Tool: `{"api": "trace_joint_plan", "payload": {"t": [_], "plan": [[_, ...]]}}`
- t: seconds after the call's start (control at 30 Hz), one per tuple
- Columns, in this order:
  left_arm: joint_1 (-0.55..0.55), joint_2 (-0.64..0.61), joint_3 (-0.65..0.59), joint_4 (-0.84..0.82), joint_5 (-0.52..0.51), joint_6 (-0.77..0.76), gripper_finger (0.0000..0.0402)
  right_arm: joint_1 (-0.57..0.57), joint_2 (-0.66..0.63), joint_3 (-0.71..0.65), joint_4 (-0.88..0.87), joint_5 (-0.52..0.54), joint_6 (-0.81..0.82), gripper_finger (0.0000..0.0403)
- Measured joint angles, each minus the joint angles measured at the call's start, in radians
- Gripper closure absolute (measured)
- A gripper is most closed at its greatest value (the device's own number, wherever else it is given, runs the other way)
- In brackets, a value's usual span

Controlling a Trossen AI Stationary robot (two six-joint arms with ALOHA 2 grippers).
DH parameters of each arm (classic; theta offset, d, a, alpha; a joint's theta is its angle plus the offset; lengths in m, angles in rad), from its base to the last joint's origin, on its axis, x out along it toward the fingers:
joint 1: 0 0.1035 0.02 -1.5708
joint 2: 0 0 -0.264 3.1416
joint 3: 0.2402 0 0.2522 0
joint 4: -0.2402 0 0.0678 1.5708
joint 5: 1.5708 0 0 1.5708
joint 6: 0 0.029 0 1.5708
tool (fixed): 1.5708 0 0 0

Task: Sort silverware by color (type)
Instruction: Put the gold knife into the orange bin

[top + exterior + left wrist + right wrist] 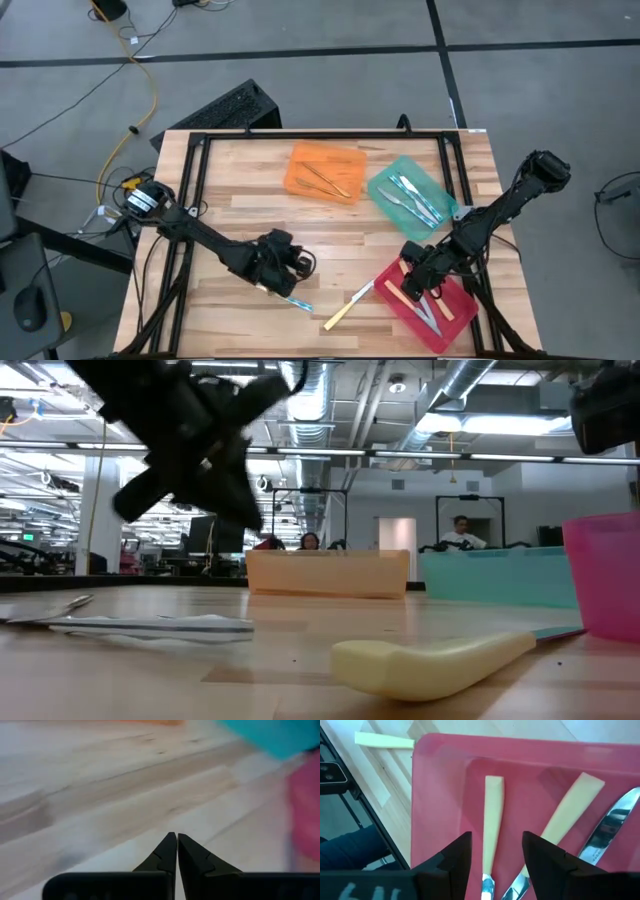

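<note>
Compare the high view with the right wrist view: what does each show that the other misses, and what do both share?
Only the high view shows the orange tray with gold pieces, the green tray with blue-handled pieces, and the shut left gripper near a blue-handled utensil on the table.

Only the right wrist view shows the open right gripper directly above a yellow handle.

Both show the red tray and the loose yellow-handled utensil beside it.

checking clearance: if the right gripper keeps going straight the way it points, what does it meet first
Probably the yellow-handled utensil lying in the red tray: it sits between the open right gripper fingers. Depth is unclear.
</note>
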Motion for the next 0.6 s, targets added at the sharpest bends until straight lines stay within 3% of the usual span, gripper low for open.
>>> {"api": "trace_joint_plan", "payload": {"t": [0.13,0.23,0.4,0.5,0.6], "plan": [[0.004,-0.043,0.000,0.077,0.033,0.160,0.0401,-0.002,0.000,0.000,0.006,-0.001,-0.029,0.0209],[0.005,-0.087,0.000,0.079,0.112,0.347,0.0401,-0.002,0.000,0.000,0.011,-0.001,-0.057,0.0209],[0.005,-0.149,0.000,0.029,0.367,0.776,0.0396,-0.002,0.000,0.000,0.024,-0.002,-0.102,0.0209],[0.005,-0.188,0.000,-0.033,0.527,0.929,0.0375,-0.002,0.000,0.000,0.028,-0.012,-0.101,0.0209],[0.001,-0.217,0.000,-0.116,0.608,1.046,0.0343,-0.002,0.000,0.000,0.031,-0.032,-0.101,0.0209]]}}
